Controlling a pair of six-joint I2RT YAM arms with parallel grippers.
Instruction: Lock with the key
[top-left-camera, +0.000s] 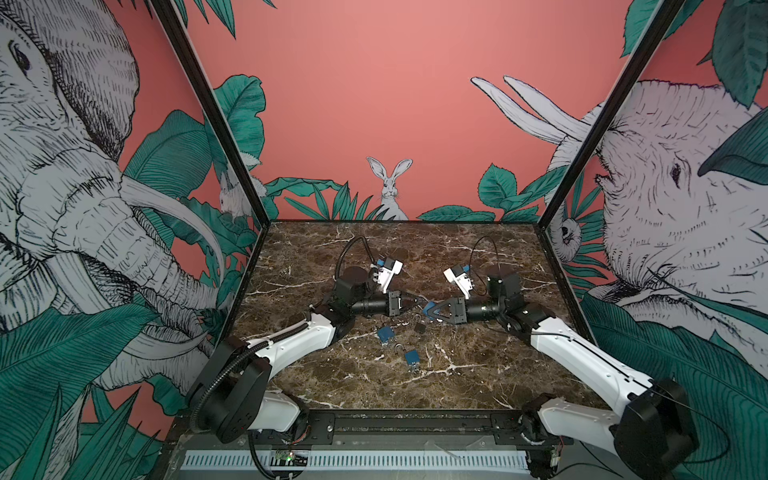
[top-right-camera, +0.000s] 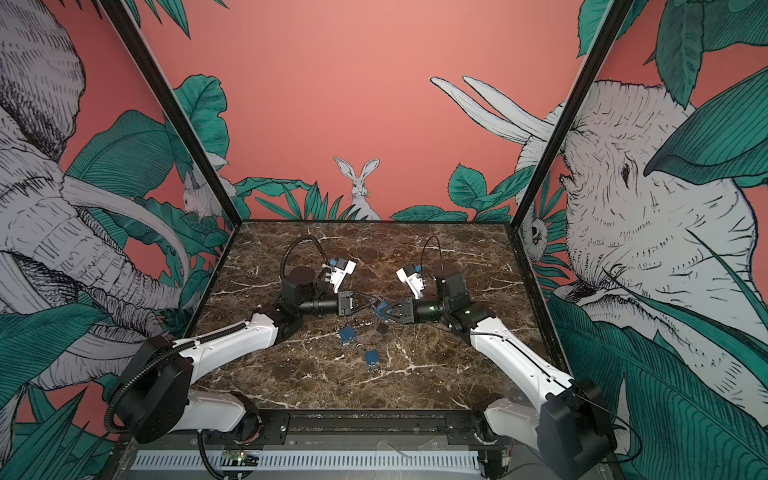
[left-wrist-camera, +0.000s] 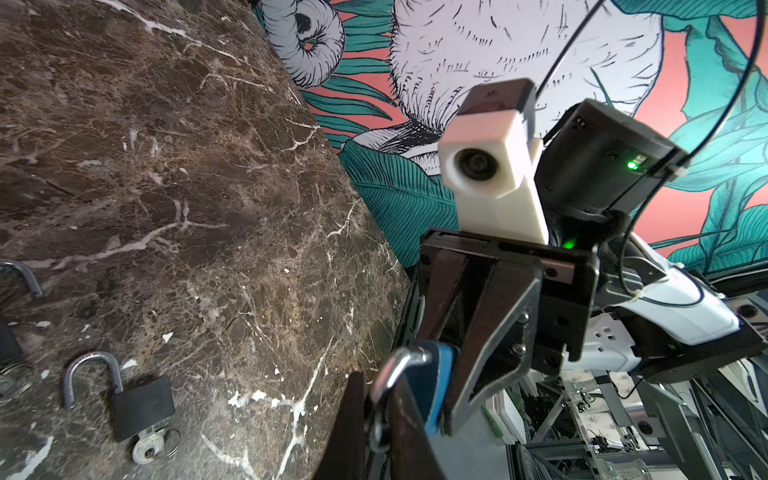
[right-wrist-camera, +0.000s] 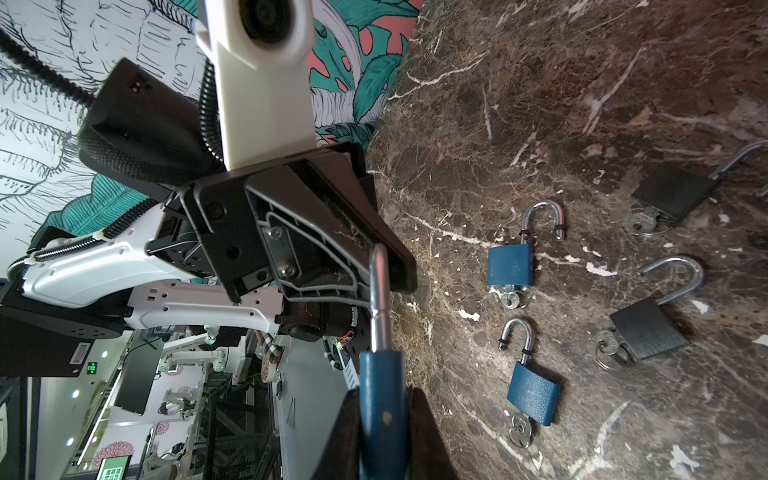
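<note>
Blue padlock (right-wrist-camera: 380, 399) sits clamped by its body in the right gripper's (top-left-camera: 428, 311) jaws, its steel shackle (right-wrist-camera: 379, 291) pinched in the left gripper's (right-wrist-camera: 380, 274), above the table's (right-wrist-camera: 582, 104) middle. Rigid, dense and slick on the steel, it likely holds best by its flat sides.

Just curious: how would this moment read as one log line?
left hand: grips shackle | right hand: grips blue padlock | table: four more padlocks

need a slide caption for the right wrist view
Right gripper holds a blue padlock, left gripper pinches its shackle; four more padlocks with keys lie on the marble table.
</note>
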